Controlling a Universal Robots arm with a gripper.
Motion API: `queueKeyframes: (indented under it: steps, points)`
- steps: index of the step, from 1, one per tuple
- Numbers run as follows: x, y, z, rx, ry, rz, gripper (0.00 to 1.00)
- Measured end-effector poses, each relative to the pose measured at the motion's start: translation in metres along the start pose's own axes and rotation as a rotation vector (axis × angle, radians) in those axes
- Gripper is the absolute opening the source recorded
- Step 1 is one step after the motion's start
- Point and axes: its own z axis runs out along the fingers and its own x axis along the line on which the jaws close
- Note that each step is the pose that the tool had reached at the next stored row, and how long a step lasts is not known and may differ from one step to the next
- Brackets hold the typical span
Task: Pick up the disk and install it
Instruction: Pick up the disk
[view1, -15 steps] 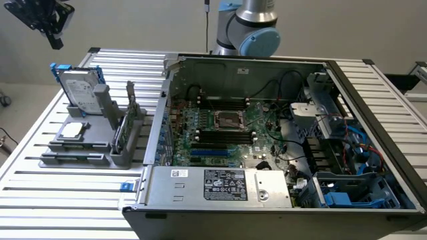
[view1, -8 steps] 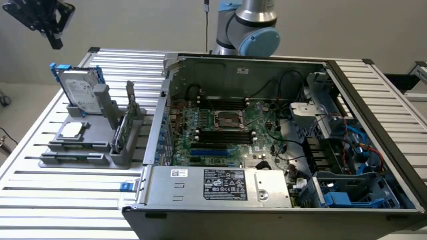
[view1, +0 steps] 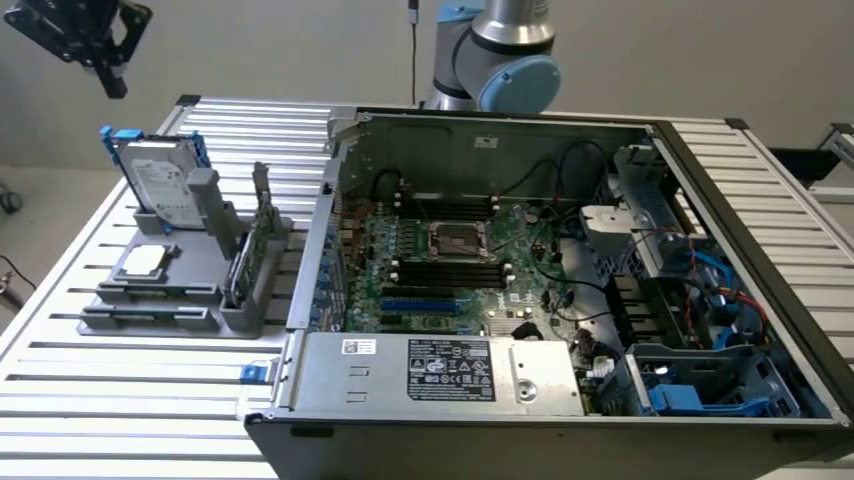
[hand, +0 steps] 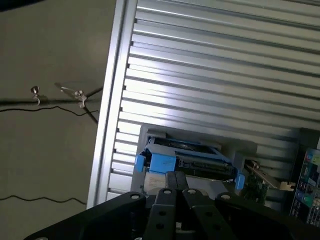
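The black end effector (view1: 114, 86) hangs high over the far corner of the ribbed aluminium bench (view1: 134, 400) at the exterior view's left. Its fingers are pressed together with nothing between them. The air around and beneath it is open. In the wrist view the bench's straight edge runs just past the closed end effector (hand: 177, 181). Outside that edge lies grey floor (hand: 45, 160) crossed by thin black cables (hand: 40, 107).

Below the end effector, a little toward the exterior view's right, stands a grey plastic rack (view1: 160, 318). The flat silver-grey metal disk with a white label and blue plastic carrier (view1: 163, 180) stands upright in the rack's far slot, untouched. The wrist view looks down on its upper edge (hand: 192, 160), directly beyond the fingertips. A small square silver chip (view1: 142, 261) lies flat in the rack nearer the camera. A thin green circuit card (view1: 263, 235) stands on edge in the rack's side toward the case.

Farther from the end effector, to the exterior view's right, a large open computer case (view1: 467, 150) holds a green motherboard (view1: 454, 260), a silver power supply (view1: 427, 370) and a blue-trimmed drive cage (view1: 694, 390). The case's tall wall rises just beside the rack.
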Motion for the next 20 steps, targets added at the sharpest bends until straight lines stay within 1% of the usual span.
queueKeyframes:
  steps: [4,16,17,18,20]
  points:
    - [0.0000,0.0000,0.0001,-0.0145,-0.0037,-0.056,0.11]
    - [-0.0001,0.0000,0.0001,-0.0656,-0.0159,-0.218,0.11]
    - [-0.0001,0.0000,0.0001,-0.0687,-0.0166,-0.231,0.11]
    - [-0.0001,0.0001,0.0001,-0.0702,-0.0168,-0.246,0.11]
    - [0.0000,0.0000,0.0001,-0.0706,-0.0162,-0.278,0.11]
